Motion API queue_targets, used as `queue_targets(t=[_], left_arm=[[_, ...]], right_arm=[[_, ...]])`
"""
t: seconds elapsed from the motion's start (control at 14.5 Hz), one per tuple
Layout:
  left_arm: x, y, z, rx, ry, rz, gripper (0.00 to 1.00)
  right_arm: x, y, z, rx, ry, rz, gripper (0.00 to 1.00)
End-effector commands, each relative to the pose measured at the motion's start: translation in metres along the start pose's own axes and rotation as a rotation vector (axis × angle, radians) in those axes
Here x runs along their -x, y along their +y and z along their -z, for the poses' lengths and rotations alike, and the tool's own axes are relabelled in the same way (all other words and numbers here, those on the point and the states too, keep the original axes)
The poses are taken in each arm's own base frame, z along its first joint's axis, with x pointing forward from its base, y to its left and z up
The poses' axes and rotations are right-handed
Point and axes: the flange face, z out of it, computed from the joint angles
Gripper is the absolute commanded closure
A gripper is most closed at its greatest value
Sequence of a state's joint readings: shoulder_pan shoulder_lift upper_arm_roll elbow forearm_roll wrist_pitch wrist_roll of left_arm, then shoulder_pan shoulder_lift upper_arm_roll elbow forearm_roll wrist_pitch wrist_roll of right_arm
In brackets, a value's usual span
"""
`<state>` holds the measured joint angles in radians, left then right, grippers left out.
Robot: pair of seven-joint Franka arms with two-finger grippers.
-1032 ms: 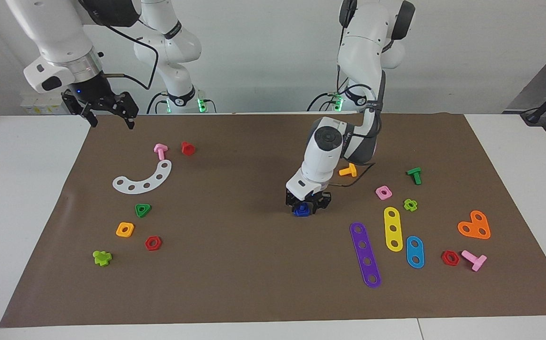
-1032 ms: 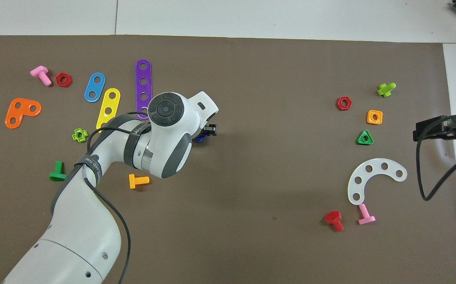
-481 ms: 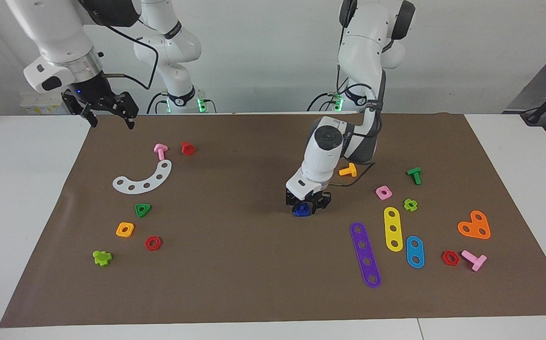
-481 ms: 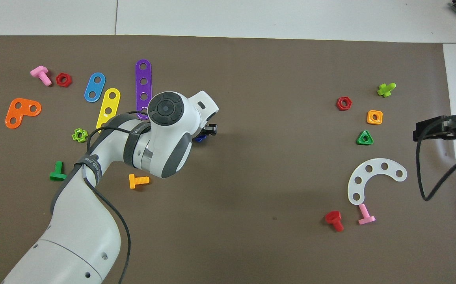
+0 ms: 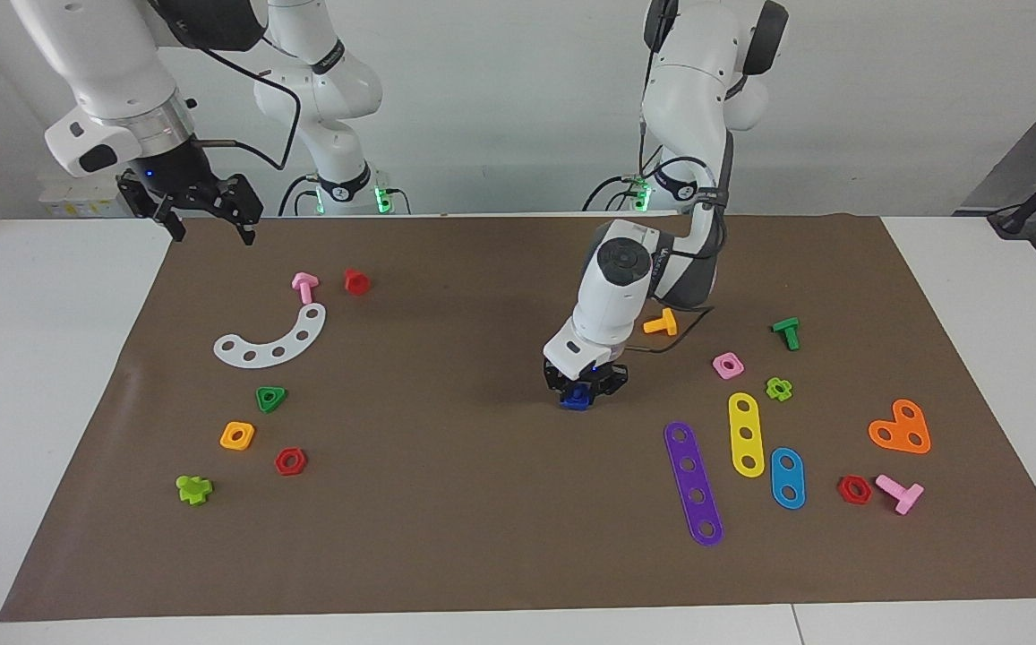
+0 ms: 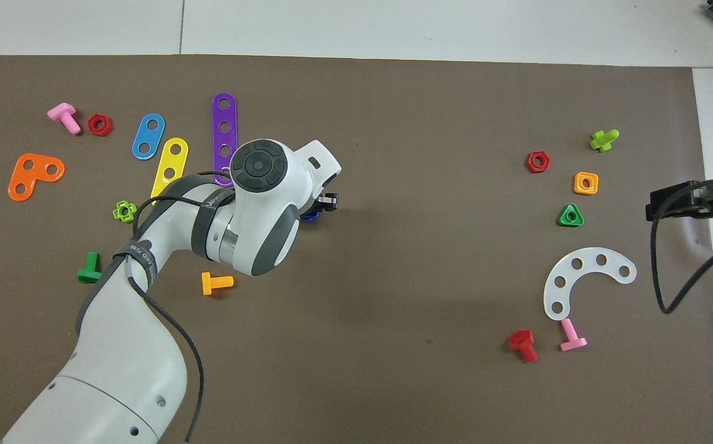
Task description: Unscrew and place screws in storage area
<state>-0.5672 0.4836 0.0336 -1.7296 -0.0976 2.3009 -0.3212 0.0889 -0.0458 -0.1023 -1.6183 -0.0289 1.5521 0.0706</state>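
Observation:
A small blue screw (image 5: 577,397) stands near the middle of the brown mat, with only a sliver showing in the overhead view (image 6: 311,216). My left gripper (image 5: 583,389) points down and is shut on it at mat level; the wrist hides most of it from above (image 6: 324,204). The storage area holds the white curved strip (image 5: 271,339), also in the overhead view (image 6: 584,280), a green triangular nut (image 5: 271,398), an orange square nut (image 5: 237,435) and a red hexagonal nut (image 5: 290,461). My right gripper (image 5: 207,224) waits open in the air over the mat's edge.
Purple (image 5: 693,484), yellow (image 5: 746,434) and blue (image 5: 787,477) straight strips and an orange heart (image 5: 901,428) lie toward the left arm's end. An orange bolt (image 5: 660,323), a green bolt (image 5: 786,332) and a pink nut (image 5: 728,365) lie beside the left arm.
My left gripper's fingers have drawn in around the blue screw. The right arm has not moved.

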Motion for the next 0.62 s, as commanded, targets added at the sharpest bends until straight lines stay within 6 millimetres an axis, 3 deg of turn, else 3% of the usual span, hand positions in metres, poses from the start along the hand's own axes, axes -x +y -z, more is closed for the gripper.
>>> queue_targets(t=[0.0, 0.21, 0.48, 0.55], left_arm=[[-0.001, 0.001, 0.011, 0.014, -0.014, 0.024, 0.95], [-0.006, 0.006, 0.021, 0.017, -0.037, 0.027, 0.95], [-0.029, 0.011, 0.059, -0.003, -0.141, 0.054, 0.94], [-0.037, 0.002, 0.071, -0.003, -0.146, 0.068, 0.93]], right_arm=[[0.005, 0.001, 0.004, 0.012, -0.002, 0.025, 0.00], [0.005, 0.001, 0.004, 0.012, -0.002, 0.025, 0.00], [0.005, 0.001, 0.004, 0.010, -0.002, 0.025, 0.00], [0.005, 0.000, 0.004, 0.010, -0.002, 0.027, 0.00]])
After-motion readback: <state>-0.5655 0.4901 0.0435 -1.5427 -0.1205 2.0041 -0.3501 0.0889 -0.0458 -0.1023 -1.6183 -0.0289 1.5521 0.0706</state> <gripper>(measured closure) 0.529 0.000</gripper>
